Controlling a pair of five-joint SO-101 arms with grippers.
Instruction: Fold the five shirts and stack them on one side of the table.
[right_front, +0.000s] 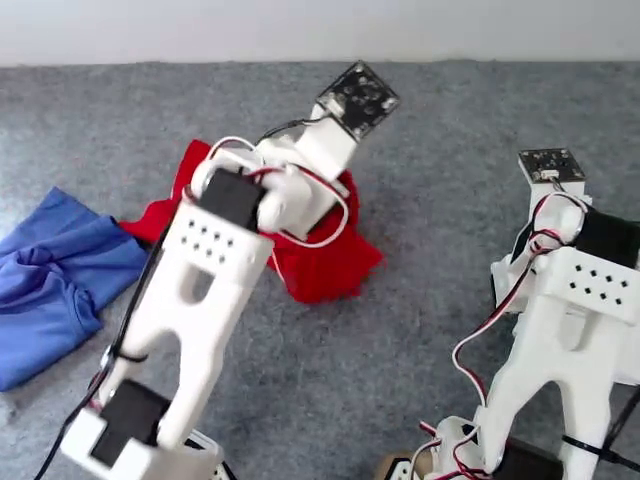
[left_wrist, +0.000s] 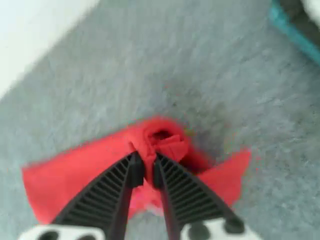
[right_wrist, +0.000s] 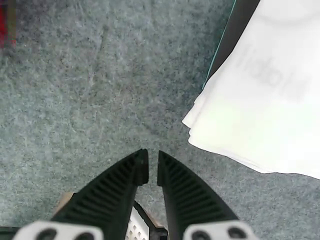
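Red shirt (left_wrist: 75, 170) crumpled; left pincer (left_wrist: 146, 162) pinches a fold.

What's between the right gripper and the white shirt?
Only bare grey carpet separates the right gripper from the white shirt, as the right wrist view shows.

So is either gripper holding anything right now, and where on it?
The left gripper pinches the red shirt at a bunched-up fold of cloth; the right gripper holds nothing.

Left arm (right_front: 205, 280) stretched forward, left gripper (left_wrist: 145, 167) pinched on red shirt (left_wrist: 75, 170); right arm (right_front: 575, 300) upright, right gripper (right_wrist: 152, 162) closed
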